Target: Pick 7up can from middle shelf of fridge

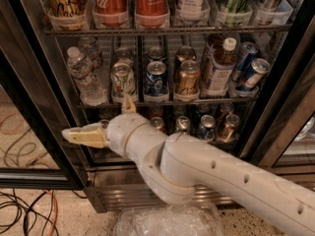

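The 7up can [123, 79], whitish-green with a bit of red and a silver top, stands upright in the second lane from the left on the middle shelf [197, 102] of the fridge [29, 107]. My gripper [98, 118] is in front of the fridge, below and a little left of the can and apart from it. It is open and empty. One tan finger [83, 135] points left and the other [129, 104] points up just under the can's lane. My white arm [206, 173] hides part of the lowest rack.
A water bottle [83, 75] stands left of the 7up can, a blue can [156, 77] and a copper-gold can [187, 77] to its right. Mixed drinks [110, 4] fill the rack above and short cans [206, 127] the rack below. Cables [24, 210] and clear plastic [167, 220] lie on the floor.
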Available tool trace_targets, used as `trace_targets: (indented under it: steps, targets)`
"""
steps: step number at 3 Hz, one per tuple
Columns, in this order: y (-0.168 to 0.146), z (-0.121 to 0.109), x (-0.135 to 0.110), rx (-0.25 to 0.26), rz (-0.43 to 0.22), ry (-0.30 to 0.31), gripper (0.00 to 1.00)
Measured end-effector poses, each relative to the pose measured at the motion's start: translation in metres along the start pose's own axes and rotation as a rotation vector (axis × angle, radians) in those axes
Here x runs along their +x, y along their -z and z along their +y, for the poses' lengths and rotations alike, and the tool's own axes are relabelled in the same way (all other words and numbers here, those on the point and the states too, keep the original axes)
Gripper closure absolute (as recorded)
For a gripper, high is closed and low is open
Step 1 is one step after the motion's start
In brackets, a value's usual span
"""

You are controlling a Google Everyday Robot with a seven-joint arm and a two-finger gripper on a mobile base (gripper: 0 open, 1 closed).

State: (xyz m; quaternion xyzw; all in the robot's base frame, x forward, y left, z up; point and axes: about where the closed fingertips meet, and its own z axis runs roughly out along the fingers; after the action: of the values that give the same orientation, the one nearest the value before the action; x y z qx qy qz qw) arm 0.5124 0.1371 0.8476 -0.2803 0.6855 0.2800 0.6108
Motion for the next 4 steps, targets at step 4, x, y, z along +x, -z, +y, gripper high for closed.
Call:
trace_targets:
  steps: [4]
  targets:
    - [-0.017,0.055,-0.031,0.031,-0.114,-0.123,0.00]
